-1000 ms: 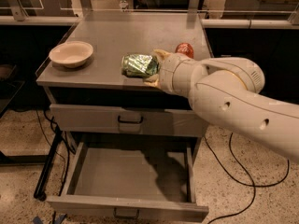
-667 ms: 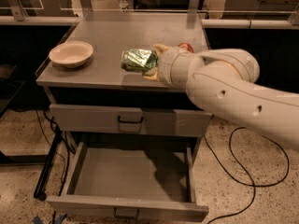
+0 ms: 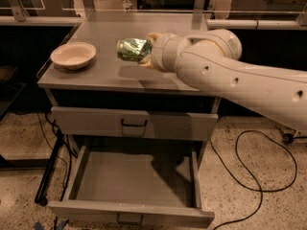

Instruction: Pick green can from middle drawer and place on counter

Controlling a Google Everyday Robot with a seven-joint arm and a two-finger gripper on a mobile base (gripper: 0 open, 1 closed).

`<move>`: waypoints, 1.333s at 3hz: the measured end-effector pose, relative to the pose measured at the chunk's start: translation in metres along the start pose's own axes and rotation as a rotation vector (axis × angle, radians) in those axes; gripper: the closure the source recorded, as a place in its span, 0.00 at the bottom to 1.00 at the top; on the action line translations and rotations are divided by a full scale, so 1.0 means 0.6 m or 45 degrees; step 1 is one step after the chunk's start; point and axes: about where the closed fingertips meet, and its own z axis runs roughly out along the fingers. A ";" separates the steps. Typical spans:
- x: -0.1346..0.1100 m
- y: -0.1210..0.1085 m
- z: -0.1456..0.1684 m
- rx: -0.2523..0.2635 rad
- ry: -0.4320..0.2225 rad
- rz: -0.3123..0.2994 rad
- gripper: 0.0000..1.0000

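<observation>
the gripper (image 3: 147, 51) is hovering over the counter (image 3: 96, 73), clamping the green can (image 3: 129, 49); the middle drawer (image 3: 134, 181) is standing open, only placing is remaining.

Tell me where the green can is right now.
In the camera view the green can lies sideways in the gripper, over the middle of the counter, right of the bowl.

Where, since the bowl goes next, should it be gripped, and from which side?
Probably pinch the rim of the bowl from above, one finger inside, one outside: it sits upright, wide and shallow, on the counter. Take the edge nearest the gripper, which is clamped on the green can above the counter's middle.
</observation>
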 end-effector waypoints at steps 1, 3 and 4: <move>-0.004 0.012 0.055 -0.053 0.008 -0.010 1.00; -0.007 0.061 0.104 -0.172 -0.010 -0.004 1.00; -0.007 0.089 0.112 -0.255 -0.038 0.008 1.00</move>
